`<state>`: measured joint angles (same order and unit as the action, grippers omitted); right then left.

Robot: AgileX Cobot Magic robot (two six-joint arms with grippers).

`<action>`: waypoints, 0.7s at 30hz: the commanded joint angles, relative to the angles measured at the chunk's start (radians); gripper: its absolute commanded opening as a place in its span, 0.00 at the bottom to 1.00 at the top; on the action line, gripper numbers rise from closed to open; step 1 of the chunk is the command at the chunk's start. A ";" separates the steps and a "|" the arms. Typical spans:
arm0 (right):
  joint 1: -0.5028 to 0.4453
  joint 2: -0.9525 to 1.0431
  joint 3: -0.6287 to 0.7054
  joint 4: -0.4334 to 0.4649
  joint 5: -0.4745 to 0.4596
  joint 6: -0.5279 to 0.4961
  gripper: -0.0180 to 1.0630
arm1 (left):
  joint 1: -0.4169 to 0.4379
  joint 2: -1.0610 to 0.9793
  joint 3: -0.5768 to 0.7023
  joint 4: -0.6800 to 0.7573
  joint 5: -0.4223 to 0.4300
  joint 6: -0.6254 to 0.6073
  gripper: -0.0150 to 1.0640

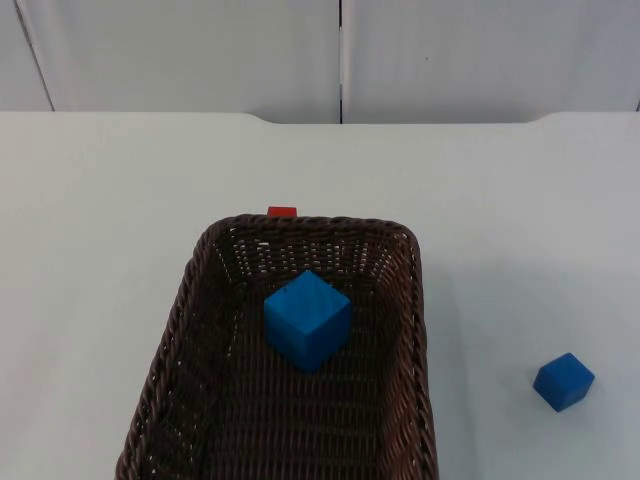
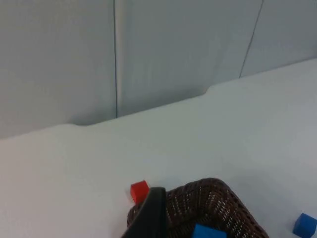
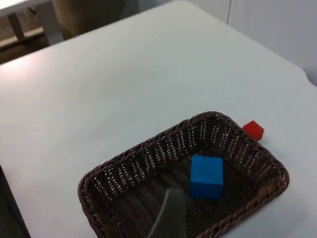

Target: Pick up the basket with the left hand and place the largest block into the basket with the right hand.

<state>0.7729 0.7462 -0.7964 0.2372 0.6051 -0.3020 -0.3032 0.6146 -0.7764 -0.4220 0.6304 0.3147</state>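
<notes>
A dark brown wicker basket (image 1: 190, 300) rests on the white table near its front edge. Inside it sits the large blue block (image 1: 307, 319), tilted on the woven floor, also seen as the large blue block (image 3: 206, 176) and the large blue block (image 2: 208, 231). A smaller blue block (image 1: 564, 381) lies on the table to the basket's right. A small red block (image 1: 282, 212) sits just behind the basket's far rim. My left gripper (image 2: 151, 218) hovers off the basket (image 2: 213, 203), high above the table. My right gripper (image 3: 170, 215) hangs high, off to the side of the basket (image 3: 124, 168).
The grey partition wall (image 1: 340, 55) closes off the table's far edge. Bare white table top (image 1: 100, 200) lies to the left of the basket and behind it.
</notes>
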 commanded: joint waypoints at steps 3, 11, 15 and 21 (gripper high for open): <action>0.006 -0.102 0.046 0.000 -0.003 -0.006 0.67 | 0.003 -0.081 0.001 0.020 0.070 -0.006 0.83; 0.006 -0.260 0.116 0.000 0.044 -0.003 0.67 | 0.003 -0.166 0.002 0.074 0.168 -0.006 0.83; 0.006 -0.317 0.139 0.002 0.103 0.002 0.67 | 0.003 -0.209 0.027 0.074 0.168 -0.006 0.83; 0.006 -0.404 0.143 0.002 0.220 0.027 0.67 | 0.003 -0.321 0.133 0.091 0.172 -0.006 0.83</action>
<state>0.7787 0.3727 -0.6552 0.2372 0.7854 -0.2835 -0.3032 0.3365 -0.6858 -0.3418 0.7968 0.3147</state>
